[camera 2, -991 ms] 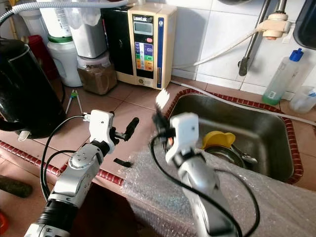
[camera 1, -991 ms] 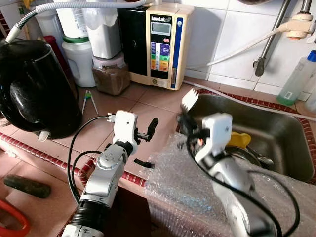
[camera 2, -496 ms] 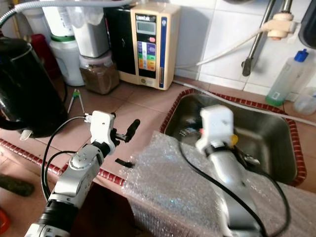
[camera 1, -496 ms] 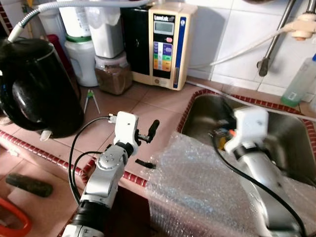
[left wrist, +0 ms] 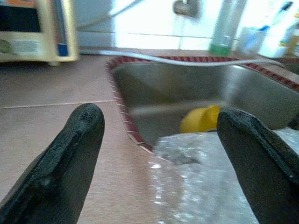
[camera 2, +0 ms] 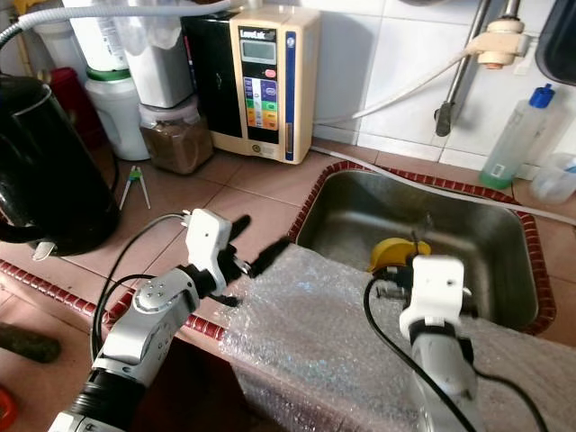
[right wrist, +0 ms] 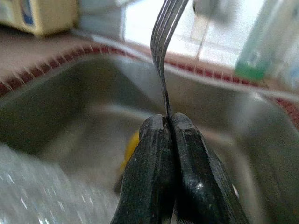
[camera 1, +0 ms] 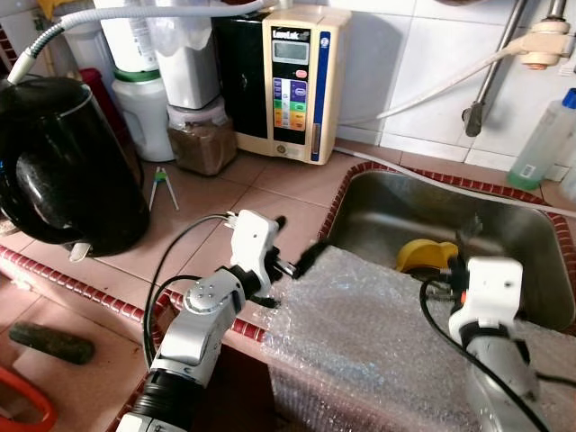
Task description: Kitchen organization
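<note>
1. Left eye view: the bubble wrap (camera 1: 378, 333) lies over the front edge of the sink (camera 1: 522, 234), much as it did one second ago.
2. The right gripper (right wrist: 164, 140) was raised by the sink's left rim – now it is lower, at the front right, fingers pressed together on a fork (right wrist: 163, 42) pointing up.
3. The left gripper (left wrist: 159, 140) has moved to the wrap's corner – fingers apart.

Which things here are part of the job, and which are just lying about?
In play: fork, pinched in the right gripper; sink; bubble wrap; left gripper, jaws open.
Lying about: black kettle, water ionizer, yellow cup, spray bottle.
</note>
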Motion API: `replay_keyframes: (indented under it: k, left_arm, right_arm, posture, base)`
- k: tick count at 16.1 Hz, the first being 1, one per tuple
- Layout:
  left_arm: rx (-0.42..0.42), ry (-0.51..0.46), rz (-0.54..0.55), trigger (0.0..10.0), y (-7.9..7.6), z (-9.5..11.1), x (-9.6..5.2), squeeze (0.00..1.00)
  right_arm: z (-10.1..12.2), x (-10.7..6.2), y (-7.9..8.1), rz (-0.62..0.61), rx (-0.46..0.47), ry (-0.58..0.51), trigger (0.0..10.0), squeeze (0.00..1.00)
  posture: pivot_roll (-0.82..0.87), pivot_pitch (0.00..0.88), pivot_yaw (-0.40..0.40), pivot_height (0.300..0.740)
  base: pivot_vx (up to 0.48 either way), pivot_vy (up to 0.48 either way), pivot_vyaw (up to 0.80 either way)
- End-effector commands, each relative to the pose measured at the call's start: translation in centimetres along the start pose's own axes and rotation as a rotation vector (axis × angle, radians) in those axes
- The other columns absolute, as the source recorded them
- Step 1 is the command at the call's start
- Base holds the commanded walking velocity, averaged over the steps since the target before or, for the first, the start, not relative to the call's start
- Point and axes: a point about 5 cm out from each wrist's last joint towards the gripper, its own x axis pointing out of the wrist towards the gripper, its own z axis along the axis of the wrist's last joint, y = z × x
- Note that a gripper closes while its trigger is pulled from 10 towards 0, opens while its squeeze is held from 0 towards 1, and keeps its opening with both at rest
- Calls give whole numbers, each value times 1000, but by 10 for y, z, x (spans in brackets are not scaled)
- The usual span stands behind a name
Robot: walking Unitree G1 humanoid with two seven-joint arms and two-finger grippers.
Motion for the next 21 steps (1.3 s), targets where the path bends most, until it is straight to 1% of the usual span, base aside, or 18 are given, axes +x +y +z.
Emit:
replay_keyframes:
  k: [1, 2, 3, 4, 5, 6, 7, 12, 14, 16, 18, 20, 21]
  left_arm:
    - [4, 6, -50, 10000, -2, 2, -1, 0]
    - [2, 5, -100, 10000, -6, 3, -1, 0]
    - [-9, 16, -136, 10000, -8, 3, -1, 0]
    - [0, 24, -162, 10000, -9, 3, -2, 0]
    - [6, 33, -170, 10000, -9, 2, -2, 0]
    - [8, 31, -161, 10000, -8, 2, -2, 0]
    - [5, 31, -158, 10000, -7, 3, -2, 0]
    - [7, 33, -166, 10000, -8, 2, -2, 0]
    - [15, 38, -139, 10000, -5, 1, -4, 0]
    - [44, 25, -15, 10000, 7, 1, -8, 0]
    - [72, 4, 111, 10000, 14, 0, -14, 0]
    - [104, 9, 225, 10000, 21, -5, -22, 0]
    - [116, 18, 269, 10000, 24, -8, -24, 0]
  right_arm:
    - [-8, -1, 1, -12, 14, 52, 10000, 0]
    - [-20, -2, 4, 9, 10, 126, 10000, 0]
    - [-27, -3, 5, 9, 6, 167, 10000, 0]
    - [-34, -5, 5, 4, 15, 211, 10000, 0]
    - [-36, -5, 4, -12, 6, 213, 10000, 0]
    - [-37, -6, 3, -11, 22, 223, 10000, 0]
    - [-36, -7, 3, -4, 64, 220, 10000, 1000]
    - [-33, -6, 3, -7, 66, 210, 10000, 1000]
    - [-32, -6, 3, -6, 75, 206, 10000, 1000]
    - [-31, -5, 4, -2, 81, 202, 10000, 1000]
    - [-27, -4, 7, 19, 76, 178, 10000, 1000]
    - [-17, -4, 16, 98, 70, 115, 10000, 1000]
    - [-14, -4, 21, 132, 27, 88, 10000, 1000]
  posture:
    - [-6, 0, 45, 740]
    - [-5, 0, 44, 740]
    - [-3, 0, 43, 740]
    - [-3, 0, 42, 740]
    - [-3, 0, 42, 740]
    - [-3, 0, 42, 740]
    - [-4, 0, 42, 740]
    - [-6, 0, 42, 740]
    - [-6, 0, 42, 740]
    - [3, 0, 37, 740]
    - [9, 0, 32, 740]
    - [11, 0, 30, 740]
    - [11, 0, 30, 740]
  base:
    - [0, 0, 0]
    - [0, 0, 0]
    - [0, 0, 0]
    - [0, 0, 0]
    - [0, 0, 0]
    - [0, 0, 0]
    - [0, 0, 0]
    - [0, 0, 0]
    - [0, 0, 0]
    - [0, 0, 0]
    - [0, 0, 0]
    - [0, 0, 0]
    - [0, 0, 0]
